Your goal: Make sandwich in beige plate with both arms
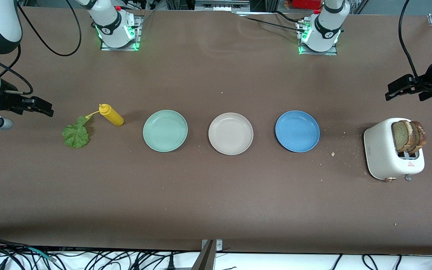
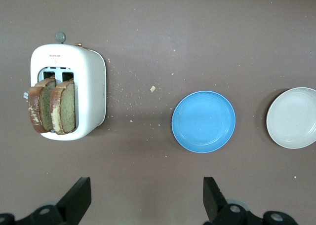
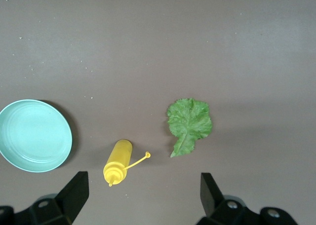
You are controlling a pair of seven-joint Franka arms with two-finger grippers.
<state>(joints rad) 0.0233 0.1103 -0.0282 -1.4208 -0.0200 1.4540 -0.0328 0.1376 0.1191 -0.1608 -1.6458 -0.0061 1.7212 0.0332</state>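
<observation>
The beige plate (image 1: 230, 133) lies empty at the table's middle, between a mint-green plate and a blue plate; it also shows in the left wrist view (image 2: 294, 117). Two toasted bread slices (image 1: 409, 135) stand in a white toaster (image 1: 383, 153) at the left arm's end, and show in the left wrist view too (image 2: 52, 109). A green lettuce leaf (image 1: 76, 134) lies flat at the right arm's end, also in the right wrist view (image 3: 189, 121). My left gripper (image 1: 390, 93) is open and empty, up over the table beside the toaster. My right gripper (image 1: 49, 109) is open and empty, over the table beside the lettuce.
The mint-green plate (image 1: 165, 130) and the blue plate (image 1: 297, 131) flank the beige one, both empty. A yellow squeeze bottle (image 1: 111, 114) lies on its side between the lettuce and the mint-green plate. Crumbs dot the table between the blue plate and the toaster.
</observation>
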